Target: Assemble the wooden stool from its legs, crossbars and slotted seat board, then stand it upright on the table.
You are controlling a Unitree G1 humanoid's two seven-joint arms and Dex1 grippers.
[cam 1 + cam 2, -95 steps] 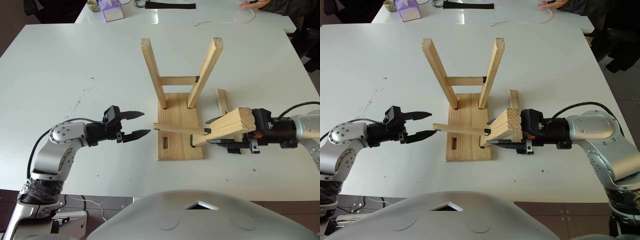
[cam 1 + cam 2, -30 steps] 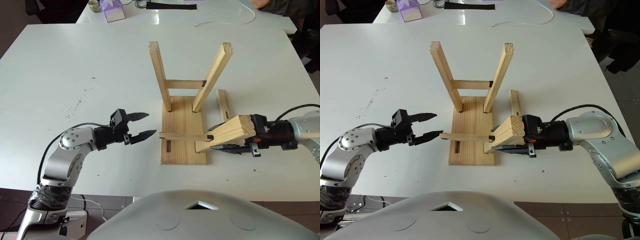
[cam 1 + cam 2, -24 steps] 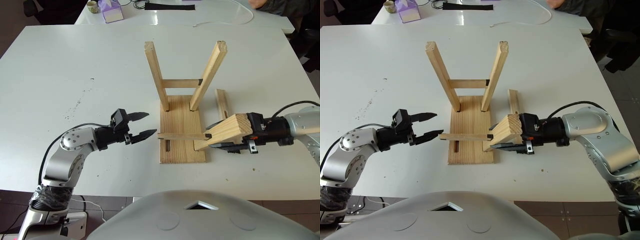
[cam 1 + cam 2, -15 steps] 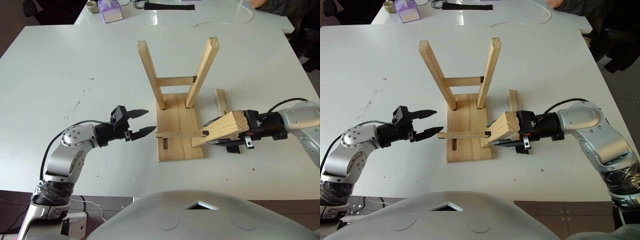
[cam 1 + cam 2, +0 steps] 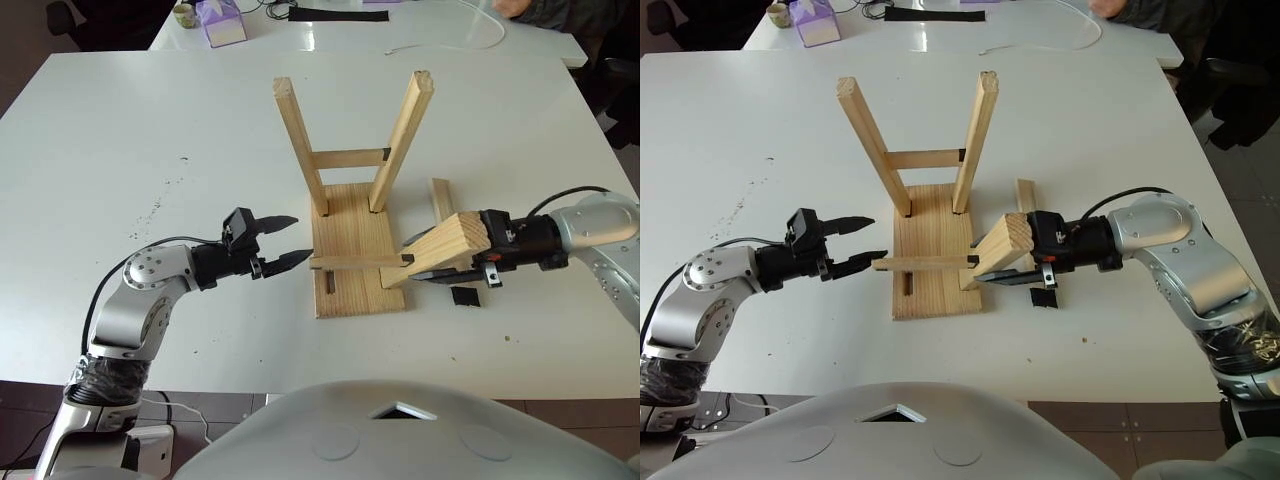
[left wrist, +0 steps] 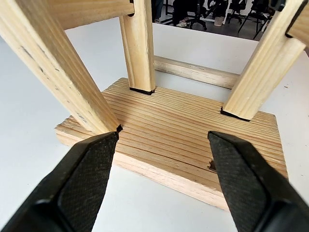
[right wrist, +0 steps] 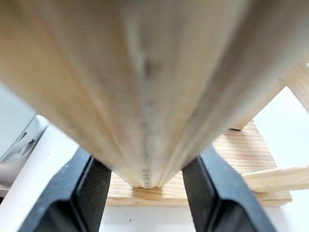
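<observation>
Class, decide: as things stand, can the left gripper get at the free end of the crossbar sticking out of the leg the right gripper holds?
Probably yes: the left gripper is open and right beside the free end of the crossbar, with nothing between them.

head stereo: high, forward-down | wrists: close, both facing seat board (image 6: 178, 130)
</observation>
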